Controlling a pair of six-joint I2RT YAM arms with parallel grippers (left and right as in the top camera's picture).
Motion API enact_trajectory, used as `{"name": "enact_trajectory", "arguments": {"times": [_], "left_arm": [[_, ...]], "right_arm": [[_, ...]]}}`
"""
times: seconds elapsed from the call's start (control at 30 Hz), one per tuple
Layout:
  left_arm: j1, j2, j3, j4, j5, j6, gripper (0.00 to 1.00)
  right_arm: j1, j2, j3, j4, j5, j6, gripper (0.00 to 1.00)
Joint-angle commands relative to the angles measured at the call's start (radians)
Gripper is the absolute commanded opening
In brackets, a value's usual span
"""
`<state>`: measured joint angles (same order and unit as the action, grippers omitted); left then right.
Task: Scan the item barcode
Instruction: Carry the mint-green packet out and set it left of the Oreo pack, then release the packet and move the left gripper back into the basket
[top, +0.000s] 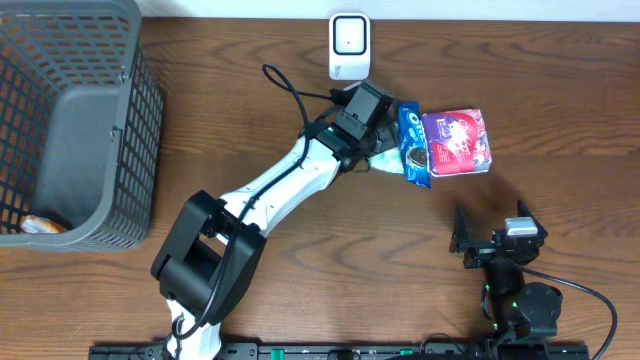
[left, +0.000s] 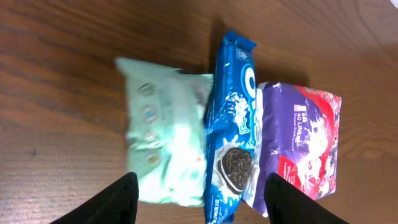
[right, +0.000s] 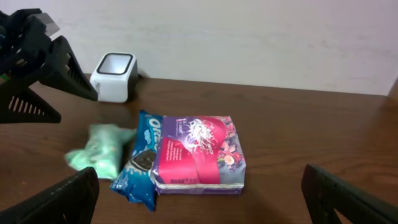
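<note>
- White scanner (top: 348, 45) stands upright at the table's (top: 560, 220) far edge, its face turned towards the arms
- Left gripper (left: 202, 179) hangs just in front of the scanner and a little right of it; its fingers (left: 121, 199) stand wide apart and clamp nothing, so it is released
- Mint-green packet (left: 165, 143) is falling towards the wood under that gripper, in front of the scanner; it looks blurred in both wrist views
- Blue Oreo packet (left: 233, 137) lies just right of the mint-green packet; its edge overlaps the mint one
- Purple packet (top: 455, 142) touches the Oreo packet's other side, the farthest right of the scanner of the three
- Right gripper (right: 200, 177) sits well apart from the scanner, near the table's front edge and right of the packets; jaws spread fully, nothing between them
- Grey wire basket (top: 130, 120) stands far left of the scanner; a small wrapped item (top: 45, 225) lies in its near corner
</note>
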<state>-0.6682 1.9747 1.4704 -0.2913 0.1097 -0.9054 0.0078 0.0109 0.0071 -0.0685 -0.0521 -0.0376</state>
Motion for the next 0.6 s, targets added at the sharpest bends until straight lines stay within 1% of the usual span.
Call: {"name": "enact_trajectory", "arguments": {"times": [0.0,0.13,0.17,0.2,0.33,0.4,0.43,0.57], "left_arm": [[0.040,-0.062,0.013,0.010,0.047,0.121,0.66],[0.102,-0.175,0.013,-0.010,0.087,0.309,0.66],[0.120,-0.209,0.013,-0.025,0.089,0.350,0.70],[0.139,-0.242,0.013,-0.045,0.089,0.386,0.73],[0.235,-0.391,0.013,-0.125,0.088,0.499,0.75],[0.308,-0.470,0.013,-0.150,0.088,0.542,0.75],[0.378,-0.526,0.013,-0.161,0.084,0.562,0.75],[0.611,-0.634,0.013,-0.172,0.073,0.561,0.75]], "right_arm": [[0.006,-0.006,-0.002,-0.003,-0.002,-0.001,0.99],[0.006,-0.006,-0.002,-0.003,-0.002,-0.001,0.99],[0.006,-0.006,-0.002,-0.003,-0.002,-0.001,0.99],[0.006,-0.006,-0.002,-0.003,-0.002,-0.001,0.99],[0.006,-0.006,-0.002,-0.003,-0.002,-0.001,0.99],[0.006,-0.006,-0.002,-0.003,-0.002,-0.001,0.99],[0.006,-0.006,-0.002,-0.003,-0.002,-0.001,0.99],[0.006,-0.006,-0.002,-0.003,-0.002,-0.001,0.99]]}}
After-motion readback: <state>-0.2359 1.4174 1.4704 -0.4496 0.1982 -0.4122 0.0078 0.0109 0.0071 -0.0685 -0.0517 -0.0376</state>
